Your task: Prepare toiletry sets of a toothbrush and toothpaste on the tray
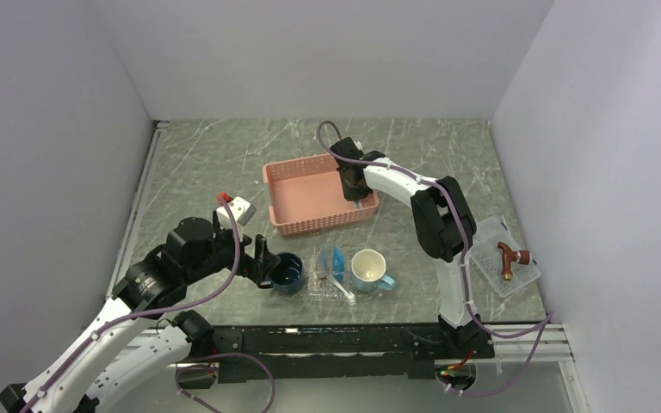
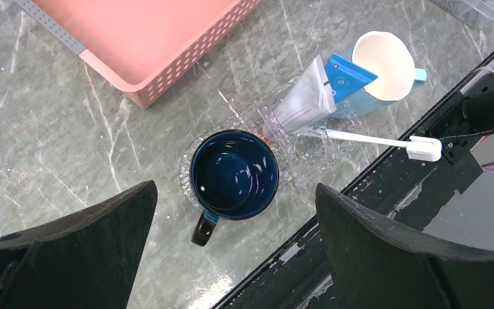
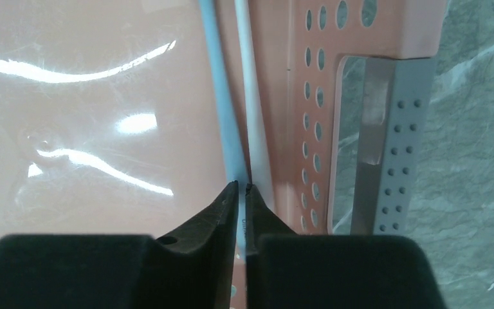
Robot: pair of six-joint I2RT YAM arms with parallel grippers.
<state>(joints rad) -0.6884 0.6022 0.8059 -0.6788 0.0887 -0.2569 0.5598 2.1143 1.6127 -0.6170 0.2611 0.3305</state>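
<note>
Most things stand in front of the pink basket. My left jaws (image 2: 235, 190) gape wide over a navy mug (image 1: 288, 274). The tray (image 2: 299, 147) bears one toothbrush (image 2: 360, 138), one blue toothpaste (image 2: 350, 76) and one white toothpaste, with a pale mug (image 2: 386, 64) alongside. Inside the basket's right end, my right jaws (image 3: 242, 188) sit narrow at a second toothbrush (image 3: 252, 96); whether they grip it, I cannot tell.

Count, all views:
- Toothbrush (image 2: 360, 138), plus two more toothbrushes (image 3: 255, 109): 3, two white and one blue.
- Blue toothpaste tube (image 2: 352, 76), plus a white, red-ended toothpaste tube (image 1: 237, 207): 2.
- Dark blue mug (image 2: 233, 172), plus a pale blue mug (image 2: 386, 64): 2.
- Tray (image 2: 309, 158): 1, clear.
- Pink basket (image 2: 180, 67): 1.
- Clear box (image 1: 525, 275): 1.
</note>
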